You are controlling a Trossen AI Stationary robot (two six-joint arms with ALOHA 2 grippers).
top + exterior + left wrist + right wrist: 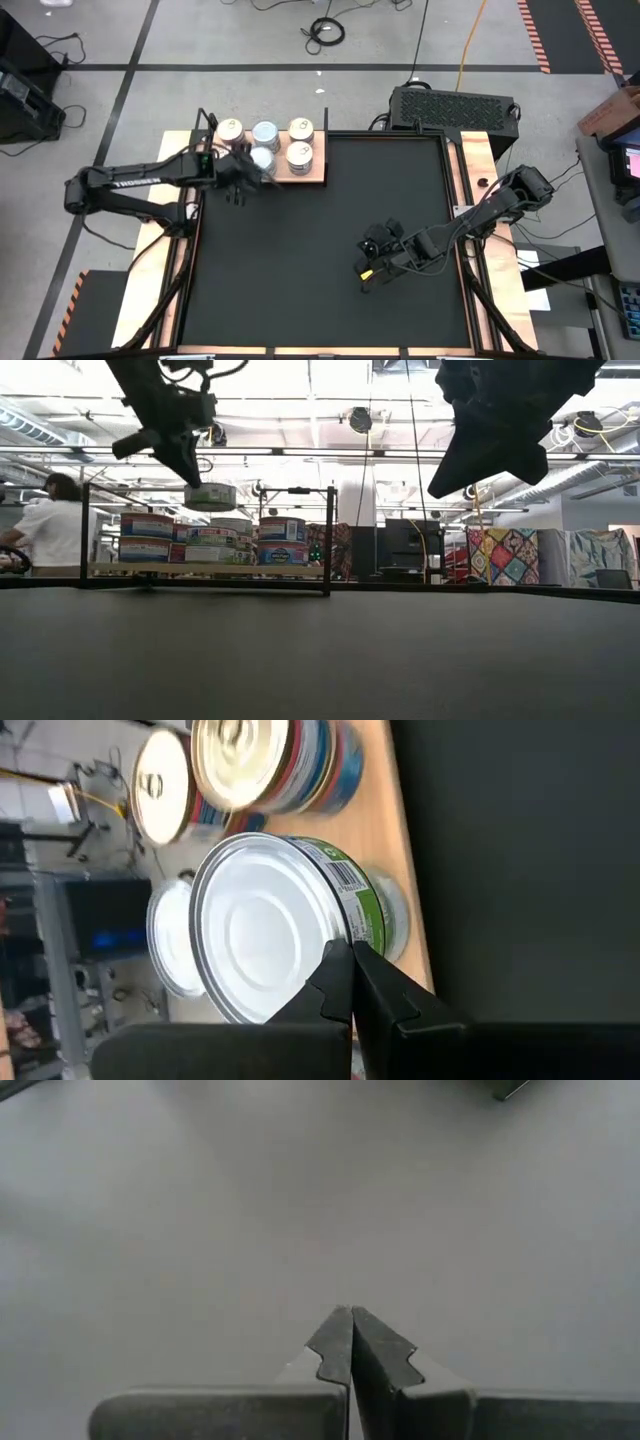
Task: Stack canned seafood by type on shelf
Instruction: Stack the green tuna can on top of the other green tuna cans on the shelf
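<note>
silver tin with a green label [270,935] hangs pinched by its rim in my left gripper [352,960], above the tins stacked on the wooden shelf [318,176]. my right gripper [351,1325] hovers over the black mat [300,260], jaws pressed together on nothing.

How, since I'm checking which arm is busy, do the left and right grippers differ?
The left gripper is at the shelf, above the tins stacked there; the right gripper hangs over the bare black mat. The left pinches the rim of a green-labelled tin, apparently lifted clear of the stack; the right holds nothing. Both have their fingers shut together.
</note>
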